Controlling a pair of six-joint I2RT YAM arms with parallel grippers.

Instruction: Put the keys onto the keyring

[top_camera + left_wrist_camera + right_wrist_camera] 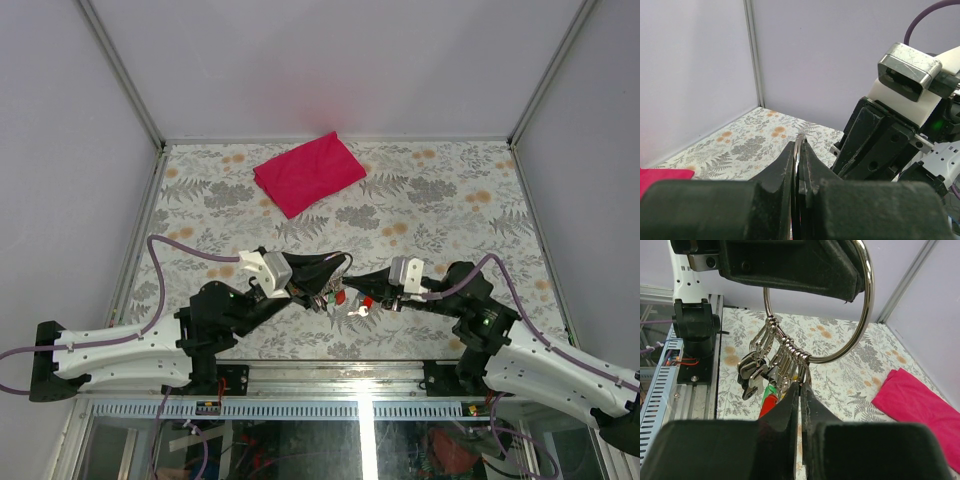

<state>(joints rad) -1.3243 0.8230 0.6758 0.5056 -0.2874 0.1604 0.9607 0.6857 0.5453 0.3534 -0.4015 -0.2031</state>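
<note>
The keyring (867,315), a large thin silver ring, hangs in the air from my left gripper (338,265). In the left wrist view that gripper (800,145) is shut on the ring's edge (799,140). Several silver clips (790,347) hang from the ring with black-headed keys (751,371). A red key head (771,404) and a green bit hang among them. My right gripper (801,385) is shut, its tips pinching one silver clip (806,371) just below the ring. In the top view it (372,297) meets the bunch (330,296) from the right. No blue-headed key shows.
A magenta folded cloth (308,172) lies at the back of the flower-patterned table (450,200); it also shows in the right wrist view (920,405). White walls stand on three sides. The metal rail (330,375) and arm bases run along the near edge.
</note>
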